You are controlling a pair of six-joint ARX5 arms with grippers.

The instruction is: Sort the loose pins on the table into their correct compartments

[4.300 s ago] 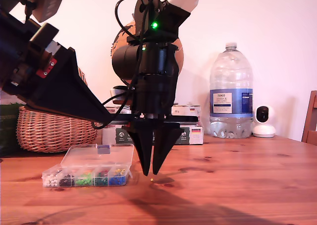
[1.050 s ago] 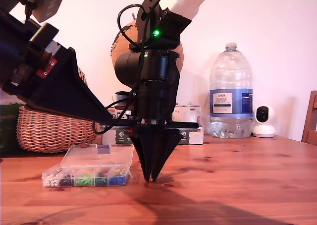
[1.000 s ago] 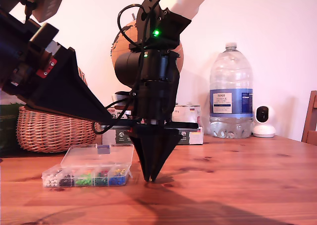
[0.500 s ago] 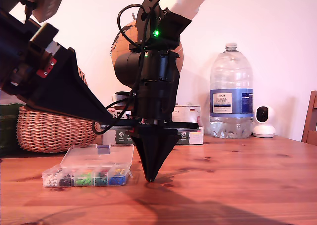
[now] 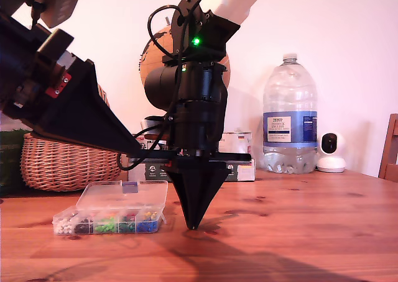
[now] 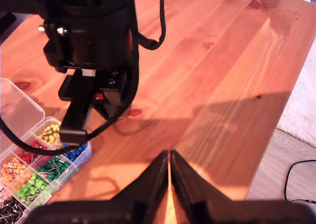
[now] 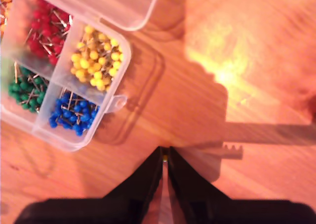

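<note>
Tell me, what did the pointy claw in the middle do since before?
My second claw dipped to the table and snapped shut on a tiny yellow pin. My first claw and the pin box stayed put.

Pine table [image 5: 311, 232] with dark knots seen. Clear organizer box, compartments [image 5: 109, 223] filled, lid laid open, set toward exterior view's left; wicker basket [image 5: 62, 164] behind; water bottle [image 5: 290, 120], white camera [image 5: 331, 151] placed toward exterior view's right
</note>
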